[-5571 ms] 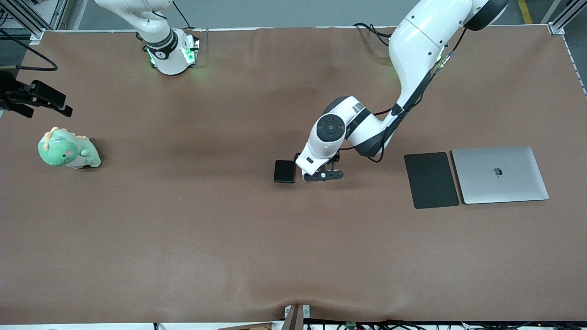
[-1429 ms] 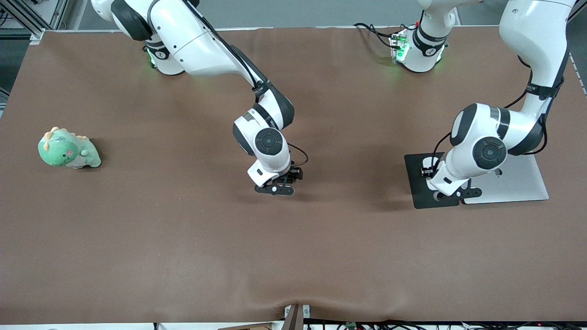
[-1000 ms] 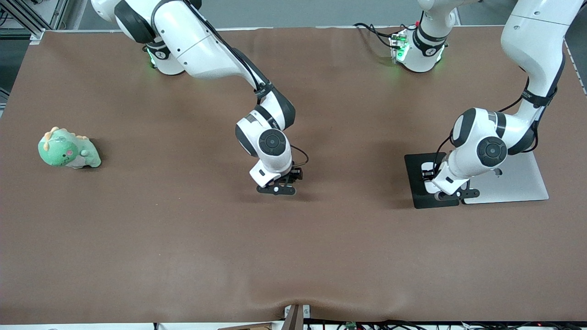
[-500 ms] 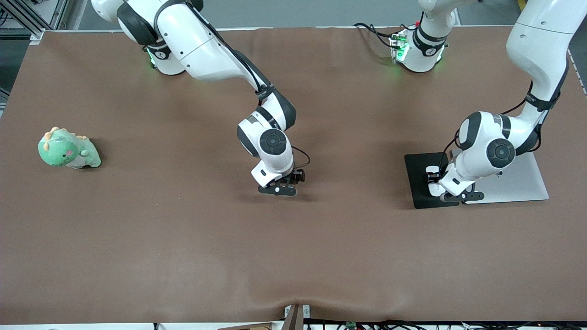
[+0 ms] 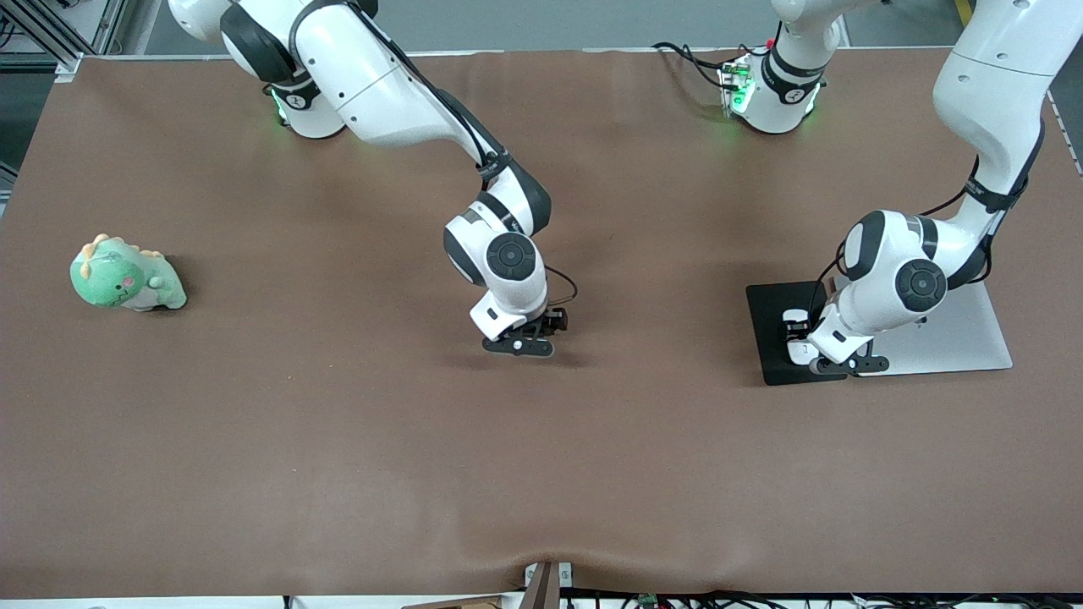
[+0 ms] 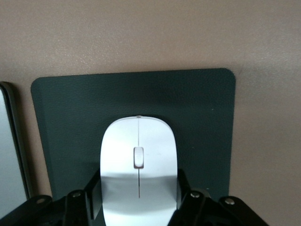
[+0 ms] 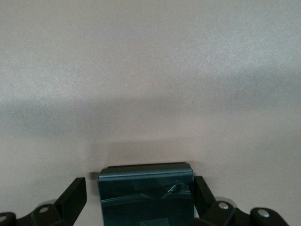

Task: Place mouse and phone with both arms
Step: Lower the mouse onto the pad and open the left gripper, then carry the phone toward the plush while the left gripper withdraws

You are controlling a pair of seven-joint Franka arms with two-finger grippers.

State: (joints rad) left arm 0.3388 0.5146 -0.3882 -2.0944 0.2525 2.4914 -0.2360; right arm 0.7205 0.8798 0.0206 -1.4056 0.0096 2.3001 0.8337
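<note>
The white mouse (image 6: pixel 138 155) lies on the black mouse pad (image 6: pixel 202 108), about midway across it. My left gripper (image 6: pixel 139 188) is opening at the mouse's rear sides. From the front, the left gripper (image 5: pixel 810 351) is low over the pad (image 5: pixel 766 338) and a strip of the mouse (image 5: pixel 794 323) shows beside the wrist. The black phone (image 7: pixel 146 197) lies flat on the brown table. My right gripper (image 7: pixel 139 188) is open astride it, one finger clearly apart from it. In the front view the right gripper (image 5: pixel 520 338) covers the phone at mid-table.
A closed silver laptop (image 5: pixel 956 338) lies beside the mouse pad, toward the left arm's end; its edge (image 6: pixel 9 155) also shows in the left wrist view. A green dinosaur plush (image 5: pixel 127 275) sits at the right arm's end. Brown cloth covers the table.
The left arm brought the mouse from mid-table to the pad and has settled lower there. The right arm came in over the phone and has edged slightly toward the left arm's end.
</note>
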